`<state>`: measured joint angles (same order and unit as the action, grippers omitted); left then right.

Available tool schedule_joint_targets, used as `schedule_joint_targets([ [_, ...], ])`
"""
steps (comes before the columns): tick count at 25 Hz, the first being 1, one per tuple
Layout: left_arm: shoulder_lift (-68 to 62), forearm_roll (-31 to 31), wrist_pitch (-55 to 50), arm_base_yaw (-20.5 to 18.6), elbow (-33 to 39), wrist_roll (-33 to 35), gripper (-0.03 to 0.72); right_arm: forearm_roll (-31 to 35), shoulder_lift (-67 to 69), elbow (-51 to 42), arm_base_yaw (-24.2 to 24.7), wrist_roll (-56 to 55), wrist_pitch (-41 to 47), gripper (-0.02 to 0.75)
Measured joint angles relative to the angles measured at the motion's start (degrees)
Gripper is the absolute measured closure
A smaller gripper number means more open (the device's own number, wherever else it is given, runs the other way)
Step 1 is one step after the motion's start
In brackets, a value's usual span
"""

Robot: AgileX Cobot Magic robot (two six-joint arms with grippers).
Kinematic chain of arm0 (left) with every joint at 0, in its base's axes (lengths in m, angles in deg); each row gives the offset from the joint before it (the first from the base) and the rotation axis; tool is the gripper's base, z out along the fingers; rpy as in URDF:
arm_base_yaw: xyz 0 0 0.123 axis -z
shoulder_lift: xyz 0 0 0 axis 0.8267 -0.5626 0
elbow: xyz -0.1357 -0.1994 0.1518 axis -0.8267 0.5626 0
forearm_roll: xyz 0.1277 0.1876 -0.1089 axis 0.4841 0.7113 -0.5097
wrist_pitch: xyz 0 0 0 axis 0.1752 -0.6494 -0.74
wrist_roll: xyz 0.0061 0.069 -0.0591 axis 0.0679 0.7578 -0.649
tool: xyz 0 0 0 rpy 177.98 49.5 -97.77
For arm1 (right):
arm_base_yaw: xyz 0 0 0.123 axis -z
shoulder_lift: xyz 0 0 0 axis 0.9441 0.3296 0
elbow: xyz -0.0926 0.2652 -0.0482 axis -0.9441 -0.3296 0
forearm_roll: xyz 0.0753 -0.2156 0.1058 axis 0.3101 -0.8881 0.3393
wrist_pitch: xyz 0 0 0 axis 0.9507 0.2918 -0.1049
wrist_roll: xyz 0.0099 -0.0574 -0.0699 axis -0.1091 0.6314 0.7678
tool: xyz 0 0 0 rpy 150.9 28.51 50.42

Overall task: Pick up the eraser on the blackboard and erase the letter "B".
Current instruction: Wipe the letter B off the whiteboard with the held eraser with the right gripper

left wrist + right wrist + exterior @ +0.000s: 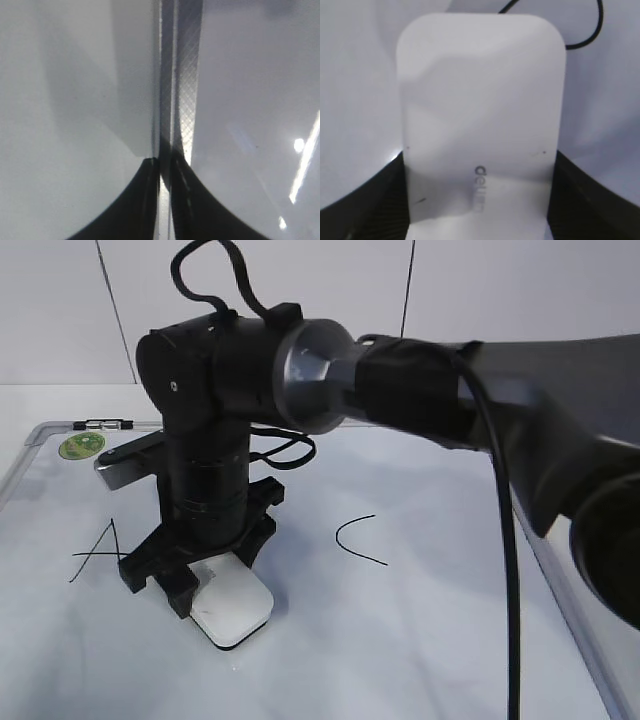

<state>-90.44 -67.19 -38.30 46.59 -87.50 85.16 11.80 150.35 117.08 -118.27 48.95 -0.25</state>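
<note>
The white eraser [235, 610] lies flat on the whiteboard [430, 640] left of centre. My right gripper [205, 570] reaches across from the right and is shut on it, one black finger on each long side. In the right wrist view the eraser [480, 110] fills the frame between the fingers of the right gripper [477, 200], grey print up. A thin black stroke [585, 42] shows beyond its far corner. The letter "B" is hidden behind the arm and eraser. My left gripper [165, 167] is shut, its tips at a grey frame strip [182, 75].
A black "A" [100, 552] is drawn left of the gripper and a black "C" [355, 540] to its right. A round green sticker [82, 446] sits in the board's far left corner. The board's grey frame [570, 610] runs down the right side.
</note>
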Motion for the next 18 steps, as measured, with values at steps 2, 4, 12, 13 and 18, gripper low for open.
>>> schedule_joint_targets([
  [2, 0.0, 0.0, 0.0, 0.0, 0.0, 0.0, 0.621, -0.6, 0.7, 0.5, -0.5, 0.4, 0.1, 0.22],
  [4, 0.0, 0.0, 0.0, 0.0, 0.0, 0.0, 0.621, -1.5, 1.1, 1.0, -0.7, 0.4, 0.4, 0.22],
  [12, 0.0, 0.0, 0.0, 0.0, 0.0, 0.0, 0.621, -7.1, 1.6, 1.5, -1.8, 4.8, 1.1, 0.22],
  [13, 0.0, 0.0, 0.0, 0.0, 0.0, 0.0, 0.621, -7.3, 1.6, 1.5, -1.8, 5.6, 1.2, 0.22],
  [18, 0.0, 0.0, 0.0, 0.0, 0.0, 0.0, 0.621, -7.8, 1.6, 1.5, -1.8, 7.4, 1.2, 0.22],
])
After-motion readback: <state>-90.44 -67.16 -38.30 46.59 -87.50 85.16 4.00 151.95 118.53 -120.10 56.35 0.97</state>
